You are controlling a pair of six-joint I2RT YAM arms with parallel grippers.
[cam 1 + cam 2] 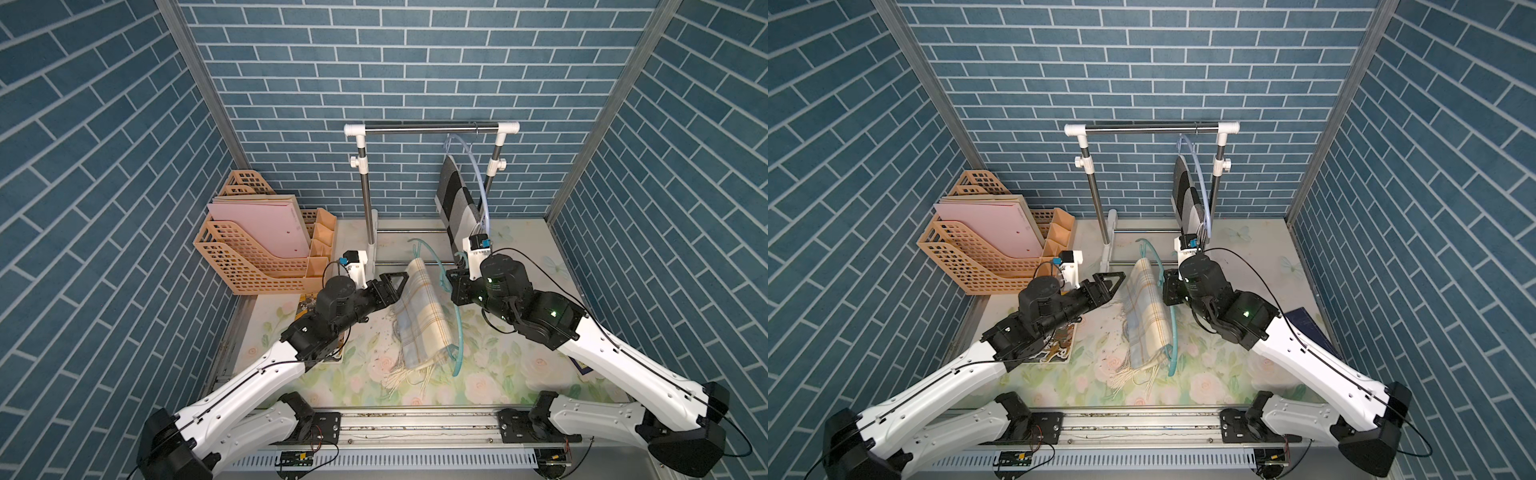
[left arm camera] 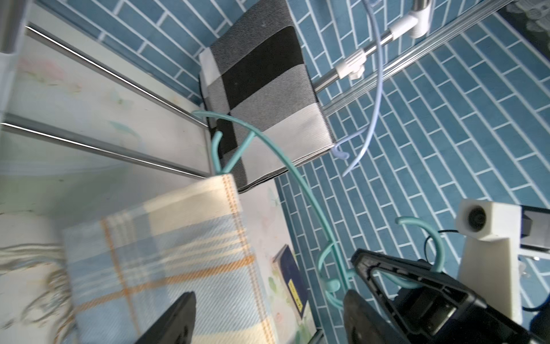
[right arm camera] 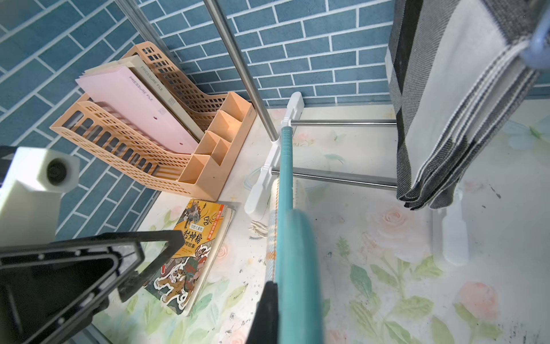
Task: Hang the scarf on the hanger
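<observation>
Mid-frame, the right gripper point(image 1: 452, 279) clamps the teal hanger point(image 1: 460, 332) draped with the plaid scarf point(image 1: 422, 316); the left gripper point(image 1: 397, 286) gapes empty beside it.

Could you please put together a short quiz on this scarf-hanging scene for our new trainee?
1. True or false: the right claw is shut on the teal plastic hanger.
2. Fill in the word: the left claw stands ___ beside the cream-and-blue plaid scarf, holding nothing.
3. Choose one. The plaid scarf is: A) draped over the teal hanger; B) gripped in the left claw; C) well clear of the teal hanger.

Key: 1 true; 2 open; 3 A.
</observation>
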